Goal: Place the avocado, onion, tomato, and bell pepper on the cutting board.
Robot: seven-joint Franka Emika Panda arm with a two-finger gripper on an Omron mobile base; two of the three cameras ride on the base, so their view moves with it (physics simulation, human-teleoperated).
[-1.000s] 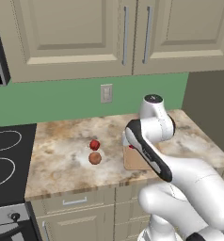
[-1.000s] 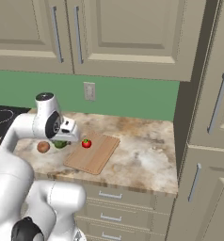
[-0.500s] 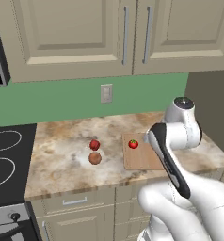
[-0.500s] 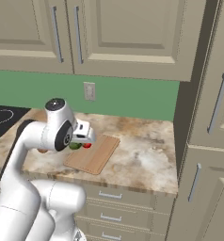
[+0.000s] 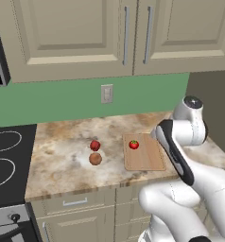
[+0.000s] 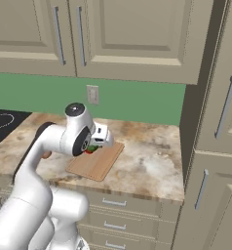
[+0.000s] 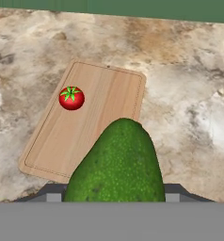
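Note:
The dark-green avocado (image 7: pixel 117 164) fills the lower hand view, and my gripper (image 7: pixel 113 196) is shut on it, its fingertips hidden behind the fruit. It hangs above the near end of the light-wood cutting board (image 7: pixel 104 117). The tomato (image 7: pixel 71 98) with its green top lies on the board's far left part. From the left base the tomato (image 5: pixel 134 144) sits on the cutting board (image 5: pixel 147 158), while the bell pepper (image 5: pixel 95 145) and the onion (image 5: pixel 95 159) rest on the counter left of it. From the right base the gripper (image 6: pixel 99 138) hovers over the cutting board (image 6: pixel 96 163).
A black stovetop (image 5: pixel 8 156) borders the marble counter (image 5: pixel 62 156) on the left. A wall outlet (image 5: pixel 106 93) sits on the green backsplash under the cabinets. A tall cabinet (image 6: pixel 215 146) closes off the counter's right end.
The arm has swung to the right, away from the onion and bell pepper, carrying the avocado over the cutting board. The tomato, onion and bell pepper have stayed put.

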